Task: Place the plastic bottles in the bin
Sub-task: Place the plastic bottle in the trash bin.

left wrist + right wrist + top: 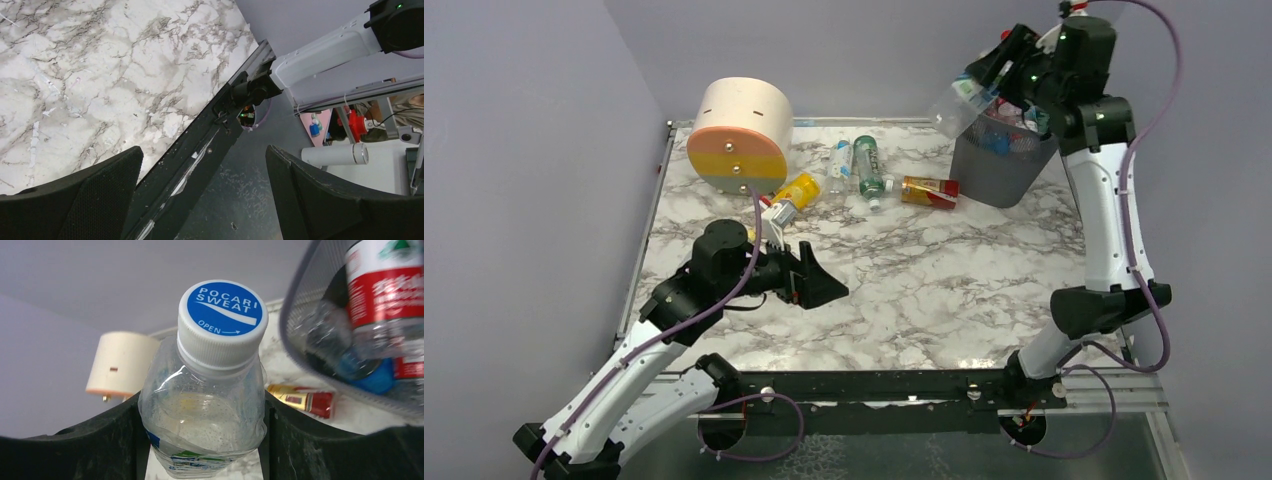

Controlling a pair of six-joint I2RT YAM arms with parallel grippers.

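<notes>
My right gripper [982,80] is shut on a clear plastic bottle [954,106] with a blue and white cap [220,310], held high in the air just left of the bin's rim. The bin [1002,165], dark grey mesh, stands at the table's far right and holds several bottles, one with a red label [385,295]. On the table lie a yellow bottle [795,191], a clear one [839,160], a green one [867,165] and a red-labelled one [929,190]. My left gripper [819,285] hovers open and empty over the table's left middle.
A round beige, orange and yellow drawer unit [739,135] stands at the far left, close to the yellow bottle. A small white and grey mount sits on my left arm's wrist. In the left wrist view, the table's black front rail [200,150] runs under the open fingers.
</notes>
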